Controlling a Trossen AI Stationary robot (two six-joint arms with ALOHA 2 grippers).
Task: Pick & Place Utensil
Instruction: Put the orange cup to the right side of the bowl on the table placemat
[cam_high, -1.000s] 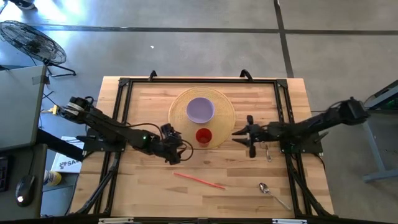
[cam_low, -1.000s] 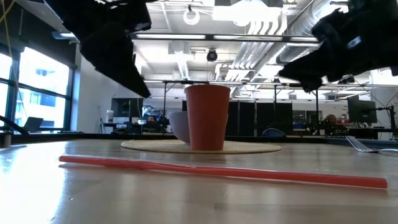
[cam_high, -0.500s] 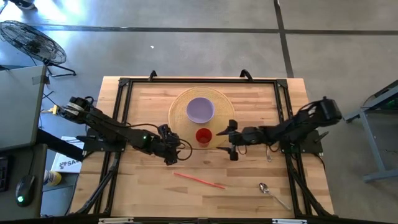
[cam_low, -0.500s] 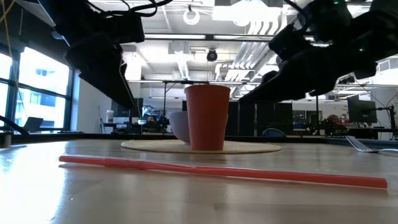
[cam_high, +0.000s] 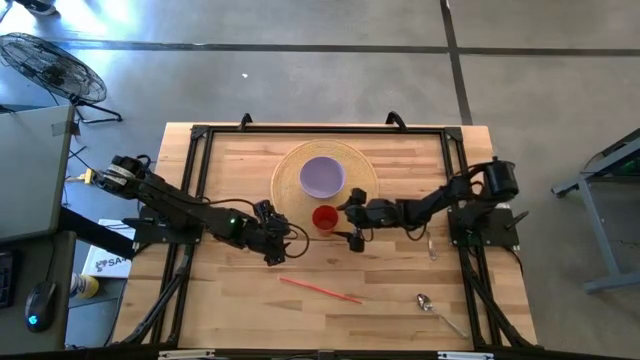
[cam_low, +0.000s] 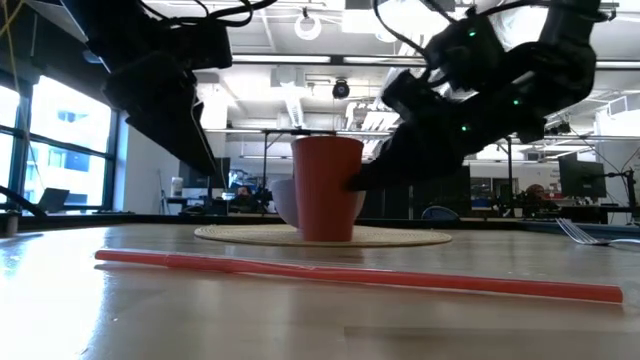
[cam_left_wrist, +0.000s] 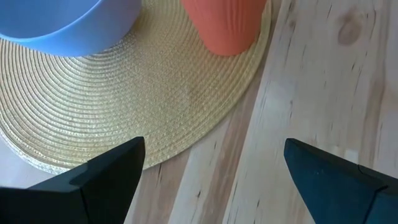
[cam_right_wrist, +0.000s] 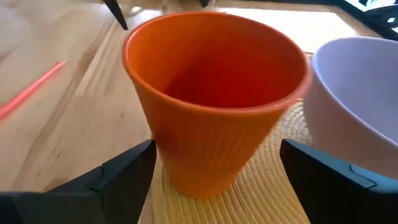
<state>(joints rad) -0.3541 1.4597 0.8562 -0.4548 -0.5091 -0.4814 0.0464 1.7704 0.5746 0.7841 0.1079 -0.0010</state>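
Note:
A red cup (cam_high: 324, 217) stands upright on the near edge of a round woven mat (cam_high: 362, 180), beside a purple bowl (cam_high: 323, 176). My right gripper (cam_high: 351, 223) is open just right of the cup, pointing at it; in its wrist view the cup (cam_right_wrist: 211, 99) stands between the fingers (cam_right_wrist: 118, 171). My left gripper (cam_high: 281, 238) waits open on the cup's left, over the mat's edge (cam_left_wrist: 186, 106). A fork (cam_high: 430, 245) lies on the table to the right, and a spoon (cam_high: 437, 309) lies near the right front. My right gripper comes level from the table's right with its open fingers close to the cup's right side (cam_low: 355, 185). I cannot tell whether a finger touches the cup's wall. The cup stands on the mat.
A red straw (cam_high: 320, 290) lies on the bare wood near the front, also seen across the low view (cam_low: 350, 272). A black frame (cam_high: 200, 150) runs along the table's edges.
My right gripper has travelled toward the table's left, from above the fork's spot to the cup's right side, sinking clearly. The fork has stayed on the table behind it.

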